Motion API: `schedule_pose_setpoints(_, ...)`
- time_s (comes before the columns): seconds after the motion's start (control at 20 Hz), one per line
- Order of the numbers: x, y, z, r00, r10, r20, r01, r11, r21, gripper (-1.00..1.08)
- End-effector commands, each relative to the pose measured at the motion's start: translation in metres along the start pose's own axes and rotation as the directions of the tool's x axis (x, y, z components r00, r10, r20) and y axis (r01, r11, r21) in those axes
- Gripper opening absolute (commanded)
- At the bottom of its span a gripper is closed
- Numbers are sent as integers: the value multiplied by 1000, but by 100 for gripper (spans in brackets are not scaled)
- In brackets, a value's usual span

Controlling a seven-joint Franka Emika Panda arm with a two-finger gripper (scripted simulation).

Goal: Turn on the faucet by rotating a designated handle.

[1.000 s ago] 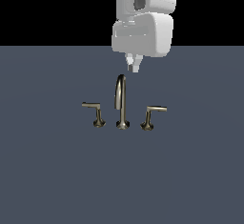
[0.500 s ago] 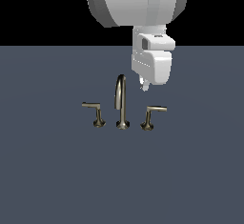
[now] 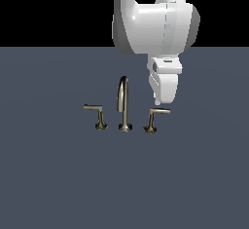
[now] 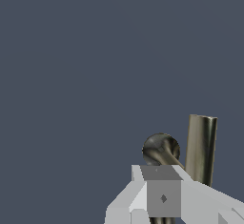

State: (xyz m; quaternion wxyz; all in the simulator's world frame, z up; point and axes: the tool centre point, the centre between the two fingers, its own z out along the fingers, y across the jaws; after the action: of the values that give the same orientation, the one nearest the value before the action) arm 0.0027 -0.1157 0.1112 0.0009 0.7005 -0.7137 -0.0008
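Observation:
The faucet stands mid-floor in the exterior view, with its tall arched spout (image 3: pixel 123 101) between two short handles. The designated handle (image 3: pixel 151 124) is on the exterior view's right, its thin lever bar (image 3: pixel 161 111) jutting right. The mirror-image handle (image 3: pixel 99 120) has its bar jutting left. My gripper (image 3: pixel 157 101) hangs just above that lever bar, close over it; I cannot tell whether it touches. In the wrist view the fingers (image 4: pixel 163 189) look pressed together with nothing between them. Beyond them are a round metal base (image 4: pixel 161 149) and a thick metal bar (image 4: pixel 201 144).
The faucet sits on a flat dark blue-grey floor (image 3: pixel 58 184) that runs on all sides. The bulky white arm (image 3: pixel 155 23) rises behind and above the right handle. Nothing else stands nearby.
The gripper has moved toward the exterior view's right and down, from above the spout to just over the right handle's lever bar. The faucet has not moved.

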Motion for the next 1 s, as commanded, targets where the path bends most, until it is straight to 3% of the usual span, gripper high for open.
schedule_pose_setpoints(0.0,8,-4,9,999,42,-1,-42,999,1,-100)
schedule_pose_setpoints(0.6,19,-7,20,996,93,0,-93,996,2,-100)
schedule_pose_setpoints(0.95,28,16,20,996,93,0,-93,996,2,-100)
